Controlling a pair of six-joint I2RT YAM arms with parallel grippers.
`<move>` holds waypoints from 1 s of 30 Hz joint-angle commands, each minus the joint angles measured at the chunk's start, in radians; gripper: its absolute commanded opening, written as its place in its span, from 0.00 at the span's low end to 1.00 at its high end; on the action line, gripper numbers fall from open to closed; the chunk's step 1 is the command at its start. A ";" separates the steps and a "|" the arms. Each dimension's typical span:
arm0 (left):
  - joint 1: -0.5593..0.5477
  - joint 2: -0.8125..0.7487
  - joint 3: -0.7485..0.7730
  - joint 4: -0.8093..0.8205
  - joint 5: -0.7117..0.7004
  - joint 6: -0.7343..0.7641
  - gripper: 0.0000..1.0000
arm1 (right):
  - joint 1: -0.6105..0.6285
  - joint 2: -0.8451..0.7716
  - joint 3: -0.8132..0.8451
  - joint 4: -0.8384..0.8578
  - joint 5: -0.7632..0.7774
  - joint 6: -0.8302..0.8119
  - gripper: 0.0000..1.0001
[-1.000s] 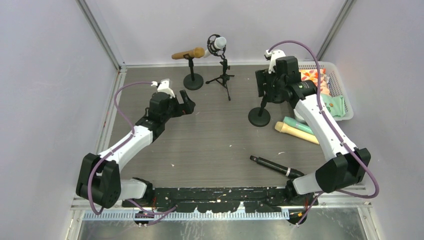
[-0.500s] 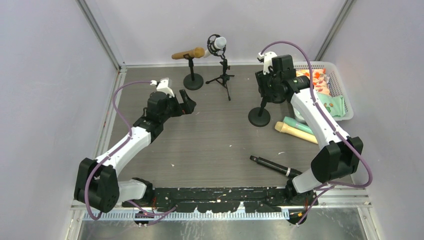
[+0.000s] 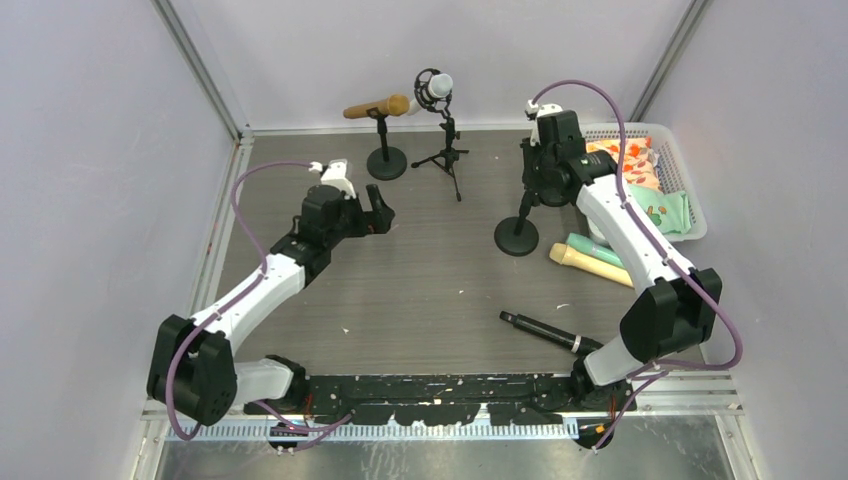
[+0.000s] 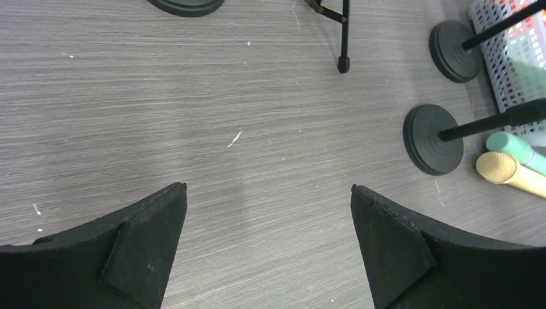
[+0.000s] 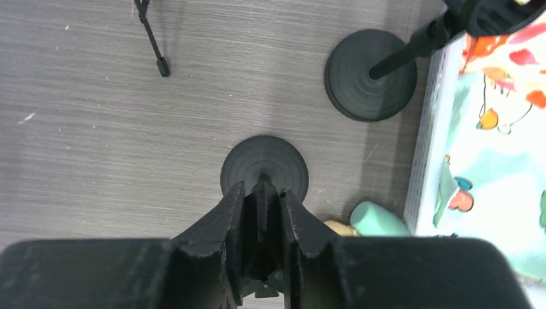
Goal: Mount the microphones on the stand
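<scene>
Stand [image 5: 264,161] clamped by right tool [image 5: 263,190], near basket [image 5: 428,129]; left tool [image 4: 269,188] agape.

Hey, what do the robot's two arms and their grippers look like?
Both the left arm and right arm have white links with chunky black joints. A purple cable loops along each. The left gripper and right gripper have matte black, wedge-shaped fingers.

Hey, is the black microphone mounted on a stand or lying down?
Lying down: the black microphone rests flat on the table, no stand holding it.
</scene>
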 commanded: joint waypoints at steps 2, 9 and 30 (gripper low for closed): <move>-0.086 -0.022 0.055 0.008 -0.078 0.106 0.99 | 0.079 0.014 0.104 -0.055 0.121 0.273 0.01; -0.208 -0.050 -0.028 0.197 -0.049 0.229 1.00 | 0.188 0.167 0.358 -0.349 0.205 0.560 0.01; -0.651 0.409 -0.145 1.137 -0.568 0.641 1.00 | 0.378 0.114 0.216 -0.194 0.253 0.844 0.05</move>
